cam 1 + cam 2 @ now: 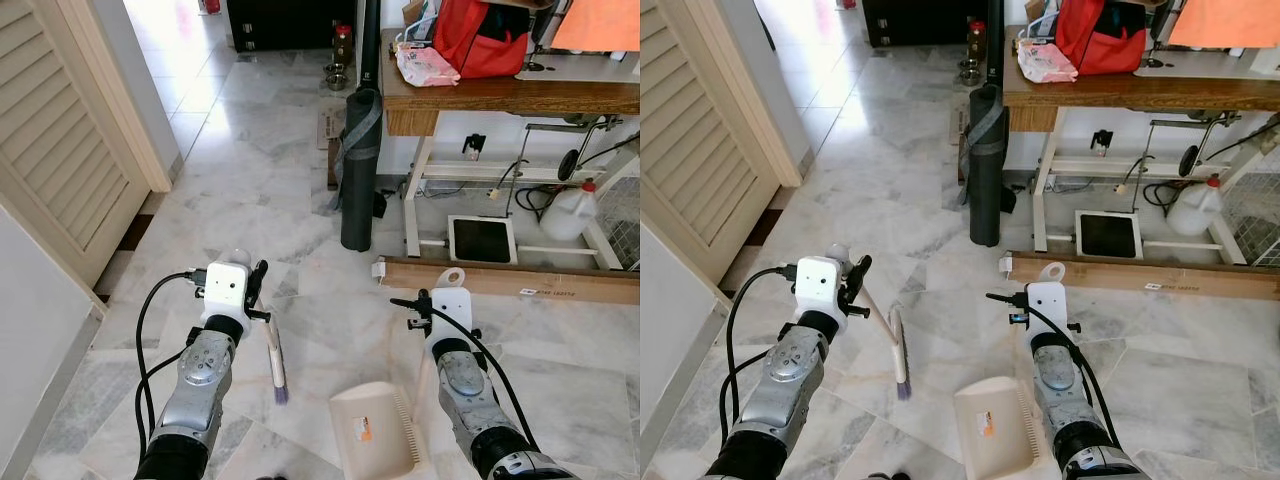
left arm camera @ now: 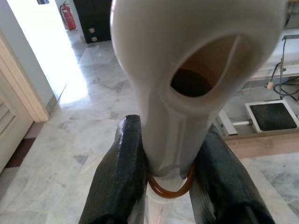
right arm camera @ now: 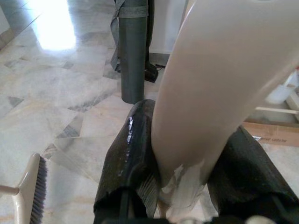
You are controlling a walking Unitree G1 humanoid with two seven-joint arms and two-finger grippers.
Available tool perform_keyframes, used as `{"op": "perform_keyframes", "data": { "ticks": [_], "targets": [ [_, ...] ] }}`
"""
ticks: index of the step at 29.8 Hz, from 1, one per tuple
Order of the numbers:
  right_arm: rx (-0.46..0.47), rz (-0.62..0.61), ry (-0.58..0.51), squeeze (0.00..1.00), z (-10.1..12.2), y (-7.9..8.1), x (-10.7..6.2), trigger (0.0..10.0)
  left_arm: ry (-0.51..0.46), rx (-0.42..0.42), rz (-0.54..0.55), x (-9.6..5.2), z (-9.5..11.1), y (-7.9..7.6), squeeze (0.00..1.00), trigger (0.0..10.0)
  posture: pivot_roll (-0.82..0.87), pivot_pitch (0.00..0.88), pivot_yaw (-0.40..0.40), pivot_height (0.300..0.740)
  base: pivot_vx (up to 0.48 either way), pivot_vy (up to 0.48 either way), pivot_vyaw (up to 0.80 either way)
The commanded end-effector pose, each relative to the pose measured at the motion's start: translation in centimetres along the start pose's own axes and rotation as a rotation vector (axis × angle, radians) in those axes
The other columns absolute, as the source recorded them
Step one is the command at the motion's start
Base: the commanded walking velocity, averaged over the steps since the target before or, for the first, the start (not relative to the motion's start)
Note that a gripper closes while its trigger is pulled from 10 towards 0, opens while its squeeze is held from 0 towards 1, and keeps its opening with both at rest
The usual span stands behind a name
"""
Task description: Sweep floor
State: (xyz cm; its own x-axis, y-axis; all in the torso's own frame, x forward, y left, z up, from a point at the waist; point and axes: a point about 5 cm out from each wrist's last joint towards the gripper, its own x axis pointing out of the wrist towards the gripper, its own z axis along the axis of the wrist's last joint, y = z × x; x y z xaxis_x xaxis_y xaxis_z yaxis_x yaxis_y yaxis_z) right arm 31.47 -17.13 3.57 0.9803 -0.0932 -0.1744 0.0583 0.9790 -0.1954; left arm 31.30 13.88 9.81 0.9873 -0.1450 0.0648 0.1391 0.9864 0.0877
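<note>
A long-handled cream plastic broom with a dark purple-grey bristle strip is held low over the pale marble tile floor [image 1: 250, 170]. Its long head runs away from the robot and slightly to its left, bristles facing down; the slim handle slants up to the left gripper [image 2: 169, 163]. In the left wrist view the two black fingers [image 2: 119, 177] are seen clamped on the handle just below its rounded end with an oval hanging hole, an orange rubber band ringing the neck.

A cream plastic dustpan [image 1: 376, 430] with a comb-toothed edge along its right side and an orange label lies on the floor in front of the right arm, just right of the broom. Its cream handle [image 3: 210, 93] rises to the right gripper [image 3: 187, 186], whose fingers are closed around it.

Farther off, a dark rolled mat [image 1: 360, 170] stands upright beside a wooden table [image 1: 480, 95] bearing a red bag [image 1: 490, 35].
</note>
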Motion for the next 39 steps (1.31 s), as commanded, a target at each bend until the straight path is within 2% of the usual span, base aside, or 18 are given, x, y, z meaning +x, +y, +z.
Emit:
{"op": "perform_keyframes", "data": {
  "ticks": [1, 39],
  "targets": [
    [-0.006, -0.006, -0.027, 0.0, 0.64, -0.09, 0.32, 10.0, -0.048, 0.015, 0.004, 0.2, 0.74, 0.08, 0.0, 10.0, 0.08, 0.0, 0.031, 0.74, 0.0, 0.0, 0.0],
    [-0.003, -0.049, -0.02, 0.0, 0.77, -0.38, 0.5, 10.0, -0.05, 0.011, 0.002, 0.24, 0.68, -0.12, 0.0, 10.0, 0.09, 0.012, 0.03, 0.74, -0.275, 0.0, 0.0]
  ]
}}
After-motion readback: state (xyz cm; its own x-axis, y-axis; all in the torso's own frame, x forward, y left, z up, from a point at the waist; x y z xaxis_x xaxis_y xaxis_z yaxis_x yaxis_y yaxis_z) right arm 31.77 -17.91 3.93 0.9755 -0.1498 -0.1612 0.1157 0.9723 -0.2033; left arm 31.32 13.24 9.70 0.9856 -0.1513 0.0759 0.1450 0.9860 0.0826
